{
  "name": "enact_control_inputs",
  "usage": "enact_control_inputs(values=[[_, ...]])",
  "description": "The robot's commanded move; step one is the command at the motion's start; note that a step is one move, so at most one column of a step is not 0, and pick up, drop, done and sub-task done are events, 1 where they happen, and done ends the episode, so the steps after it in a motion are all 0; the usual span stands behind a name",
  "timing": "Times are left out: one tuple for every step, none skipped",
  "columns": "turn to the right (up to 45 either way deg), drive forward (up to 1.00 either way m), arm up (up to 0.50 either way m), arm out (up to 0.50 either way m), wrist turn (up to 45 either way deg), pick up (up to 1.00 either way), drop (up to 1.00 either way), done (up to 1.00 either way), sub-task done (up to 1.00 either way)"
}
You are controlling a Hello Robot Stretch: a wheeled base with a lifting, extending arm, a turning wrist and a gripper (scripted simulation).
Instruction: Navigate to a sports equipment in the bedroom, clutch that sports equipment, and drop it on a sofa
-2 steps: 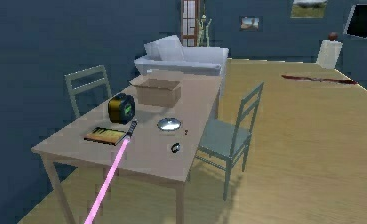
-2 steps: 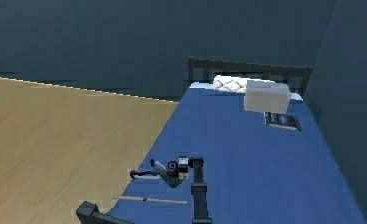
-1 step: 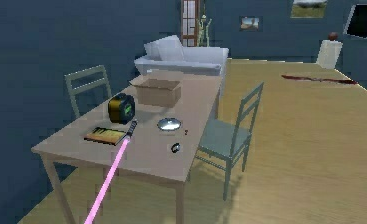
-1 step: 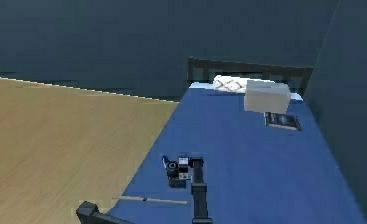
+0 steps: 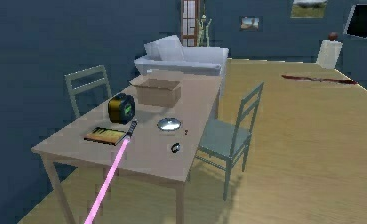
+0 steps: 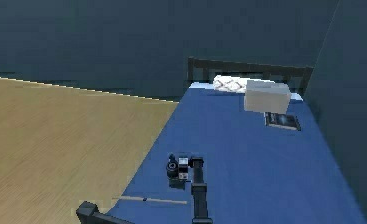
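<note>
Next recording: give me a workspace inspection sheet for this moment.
Surface: blue bed in the arm side view; wooden table in the forward view.
Job's things: white sofa behind the table; thin rod on bed, kind unclear.
Clutter: white box, pillow, dark book on bed; cardboard box, pink stick on table.
Hand: the hand against the bedcover; cannot tell whether it holds anything.
Cables: nothing seen.
Surroundings: dark blue walls, wood floor, two chairs.
</note>
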Motion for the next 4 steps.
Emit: enact_control_inputs(values=[[0.0,0.00,-0.30,0.00,0.0,0.00,0.00,0.00,0.00],[0.0,0.00,0.00,0.00,0.0,1.00,0.00,0.00,0.00],[0.0,0.00,0.10,0.00,0.0,0.00,0.00,0.00,0.00],[0.0,0.00,0.50,0.00,0.0,0.00,0.00,0.00,0.00]])
